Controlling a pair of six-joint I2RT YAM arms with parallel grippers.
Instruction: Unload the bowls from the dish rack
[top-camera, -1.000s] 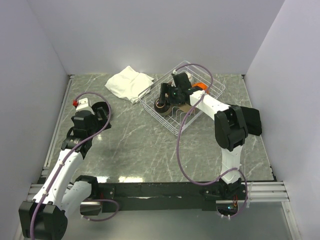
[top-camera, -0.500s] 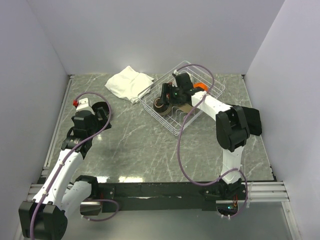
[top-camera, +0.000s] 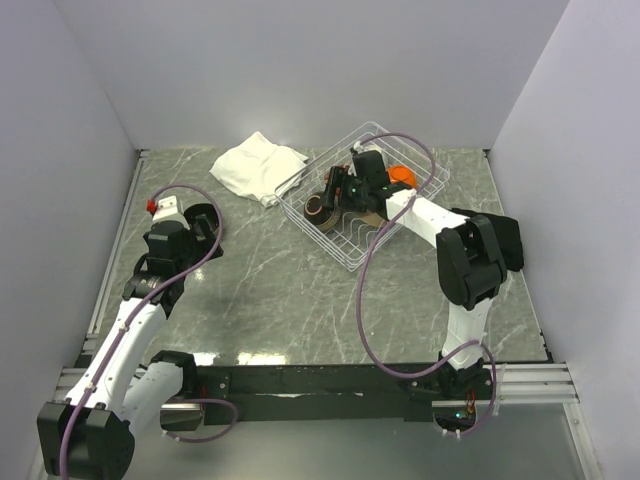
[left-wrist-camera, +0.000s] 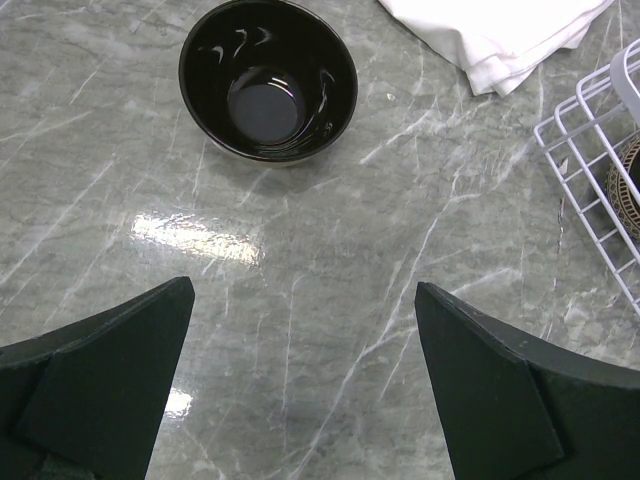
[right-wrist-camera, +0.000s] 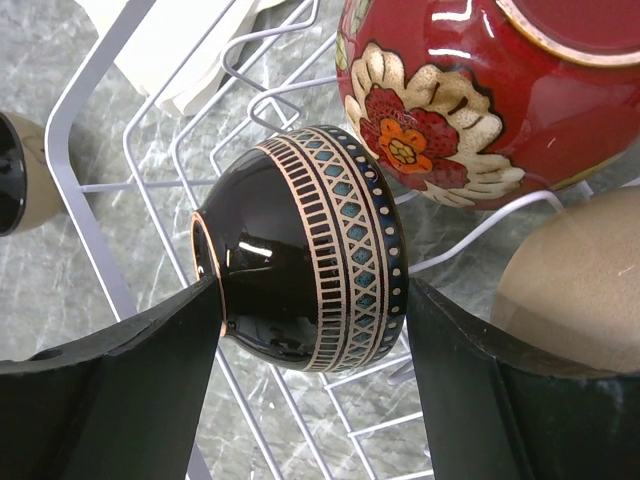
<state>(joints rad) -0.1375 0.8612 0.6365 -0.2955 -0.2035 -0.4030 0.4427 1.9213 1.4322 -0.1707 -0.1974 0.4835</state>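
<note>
Grey marble bench (top-camera: 280, 290) between pale walls, seen from above: the dish rack (top-camera: 310, 235) sits at the far side beside a folded white cloth (top-camera: 257, 167). The right pincer (top-camera: 335, 195) reaches into the rack's left end. A second ago its jaws stood wide there; now they have drawn in on the patterned bowl (top-camera: 318, 208).

From the left wrist, the left pincer (left-wrist-camera: 305, 380) hangs wide open over bare bench, holding nothing. A black bowl (left-wrist-camera: 268, 80) stands upright beyond it, well outside the rack.

From the right wrist, the right pincer's fingers press both flanks of the patterned bowl, which lies on its side on the wires. A red floral bowl (right-wrist-camera: 480, 90) and a tan bowl (right-wrist-camera: 580, 280) wait just behind. The grip looks made, but opening the jaws again seems next — two more bowls remain.
</note>
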